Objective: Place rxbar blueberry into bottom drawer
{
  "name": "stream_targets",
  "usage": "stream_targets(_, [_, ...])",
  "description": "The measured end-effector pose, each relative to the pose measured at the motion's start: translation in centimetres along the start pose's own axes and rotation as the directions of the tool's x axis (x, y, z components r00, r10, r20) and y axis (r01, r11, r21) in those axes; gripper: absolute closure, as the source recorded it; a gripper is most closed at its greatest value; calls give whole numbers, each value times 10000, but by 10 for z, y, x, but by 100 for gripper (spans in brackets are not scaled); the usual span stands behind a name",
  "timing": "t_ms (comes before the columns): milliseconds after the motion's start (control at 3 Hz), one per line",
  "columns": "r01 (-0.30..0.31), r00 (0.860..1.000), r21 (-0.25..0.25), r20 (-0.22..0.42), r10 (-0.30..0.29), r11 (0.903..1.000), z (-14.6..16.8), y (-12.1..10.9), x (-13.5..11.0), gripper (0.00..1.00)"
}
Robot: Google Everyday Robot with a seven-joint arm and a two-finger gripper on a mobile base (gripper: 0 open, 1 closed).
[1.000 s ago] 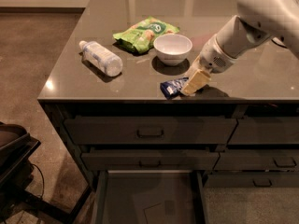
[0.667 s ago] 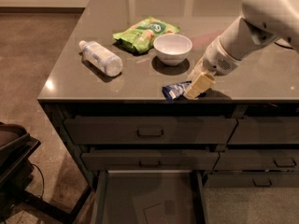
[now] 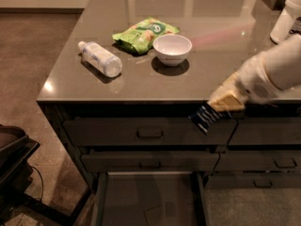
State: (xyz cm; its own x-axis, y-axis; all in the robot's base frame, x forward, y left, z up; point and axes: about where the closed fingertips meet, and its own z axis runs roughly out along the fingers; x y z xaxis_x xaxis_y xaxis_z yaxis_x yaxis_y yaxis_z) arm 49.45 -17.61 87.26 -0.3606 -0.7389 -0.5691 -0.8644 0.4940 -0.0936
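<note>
My gripper (image 3: 221, 106) is shut on the rxbar blueberry (image 3: 205, 117), a small dark blue wrapper with white markings. It holds the bar in the air just past the counter's front edge, in front of the top drawer. The bottom drawer (image 3: 149, 199) is pulled open below and to the left, showing its flat grey inner tray. My white arm reaches in from the right.
On the dark counter (image 3: 141, 86) stand a white bowl (image 3: 172, 49), a green snack bag (image 3: 143, 33) and a clear plastic bottle (image 3: 100, 59) lying on its side. A white container (image 3: 287, 18) stands at the far right. Closed drawers with bar handles (image 3: 149, 134) sit above the open one.
My gripper has lifted the blue bar off the counter and carried it forward over the front edge, slightly higher and toward the drawers.
</note>
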Motion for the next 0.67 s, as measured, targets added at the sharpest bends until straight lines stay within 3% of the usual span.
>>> stream_targets(333, [-1579,9869,561,430,1556,9859,0,21,58,100])
stream_targets(667, [-2542,9624,96,1018,2519,9671,31,29,95,100])
